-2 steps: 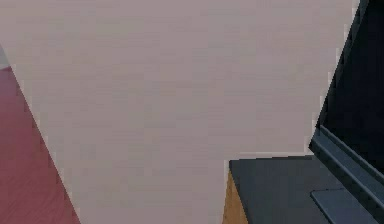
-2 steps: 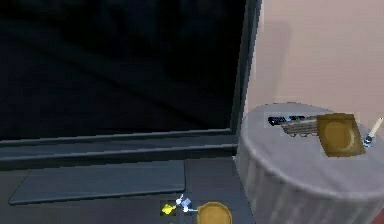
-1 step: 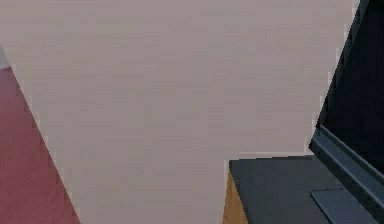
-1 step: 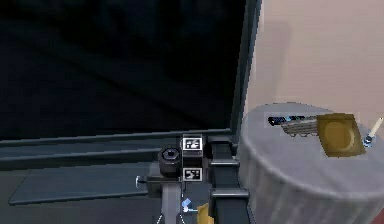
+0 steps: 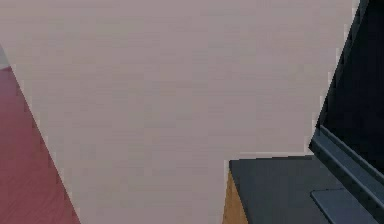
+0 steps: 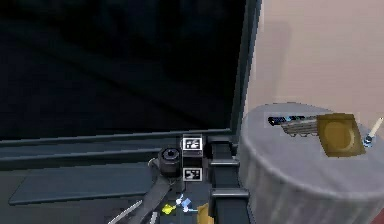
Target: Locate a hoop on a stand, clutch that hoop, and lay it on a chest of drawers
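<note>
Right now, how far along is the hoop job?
Done: the robot stands at the dark stand under a big screen. In hand: the gripper is out near some small coloured bits; whether one is the hoop, or whether anything is held, cannot be told. Left: securing the hoop and laying it on a chest of drawers.

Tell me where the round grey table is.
In the arm side view's lower right, the round grey table stands just right of the big black screen and the arm.
</note>
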You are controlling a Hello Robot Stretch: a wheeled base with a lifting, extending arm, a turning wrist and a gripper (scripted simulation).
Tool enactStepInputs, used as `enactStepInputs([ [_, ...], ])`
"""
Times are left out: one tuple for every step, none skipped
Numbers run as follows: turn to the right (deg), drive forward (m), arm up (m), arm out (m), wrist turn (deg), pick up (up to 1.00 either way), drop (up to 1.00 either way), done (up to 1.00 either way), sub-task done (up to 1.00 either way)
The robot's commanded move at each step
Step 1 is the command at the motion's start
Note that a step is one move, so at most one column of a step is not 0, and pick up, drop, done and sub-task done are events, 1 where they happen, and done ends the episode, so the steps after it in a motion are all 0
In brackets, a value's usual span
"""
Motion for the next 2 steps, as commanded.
enactStepInputs([
  [0.0, 0.00, 0.00, 0.00, 45.0, 0.00, 0.00, 0.00, 0.00],
  [0.0, 0.00, 0.00, 0.00, 45.0, 0.00, 0.00, 0.00, 0.00],
])
